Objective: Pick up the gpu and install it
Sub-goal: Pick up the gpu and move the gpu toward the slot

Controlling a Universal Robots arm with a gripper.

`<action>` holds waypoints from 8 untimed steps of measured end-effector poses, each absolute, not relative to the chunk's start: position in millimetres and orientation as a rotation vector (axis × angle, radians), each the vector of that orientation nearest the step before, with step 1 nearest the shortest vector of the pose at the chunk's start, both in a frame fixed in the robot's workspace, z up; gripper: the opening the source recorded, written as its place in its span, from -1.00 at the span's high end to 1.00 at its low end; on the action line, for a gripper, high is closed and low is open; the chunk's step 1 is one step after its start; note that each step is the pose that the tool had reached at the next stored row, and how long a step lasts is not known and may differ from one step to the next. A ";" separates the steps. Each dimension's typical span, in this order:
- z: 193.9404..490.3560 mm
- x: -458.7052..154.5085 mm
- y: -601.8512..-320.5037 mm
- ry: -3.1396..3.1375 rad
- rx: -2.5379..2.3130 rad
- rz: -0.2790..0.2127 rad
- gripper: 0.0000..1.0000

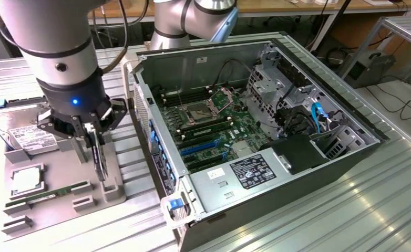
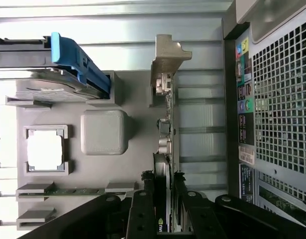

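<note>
Grey tray (image 2: 100,132), green memory stick (image 1: 51,194), blue drive handle (image 2: 75,62), silver-bracketed dark gpu (image 2: 163,169).

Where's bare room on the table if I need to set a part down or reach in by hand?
Widest free patch: the ribbed tabletop at the exterior view's lower right, beside the computer case. A narrower bare strip runs between the parts tray and the case. The tray is crowded: hard drive, CPU, memory stick, plus the tool at the gpu.
</note>
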State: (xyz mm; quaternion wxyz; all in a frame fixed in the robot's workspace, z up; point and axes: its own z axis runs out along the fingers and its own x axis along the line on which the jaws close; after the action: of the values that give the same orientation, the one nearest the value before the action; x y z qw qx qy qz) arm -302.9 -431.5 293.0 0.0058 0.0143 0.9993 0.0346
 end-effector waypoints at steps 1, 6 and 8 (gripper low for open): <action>297.6 -302.7 -431.5 3.128 0.042 0.109 0.47; 328.7 -300.5 -431.5 3.129 0.029 0.109 0.47; 338.8 -299.2 -431.7 3.130 0.026 0.110 0.47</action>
State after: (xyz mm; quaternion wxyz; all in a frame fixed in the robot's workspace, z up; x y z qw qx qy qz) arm -299.2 -431.7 338.8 0.0047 0.0084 0.9993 0.0350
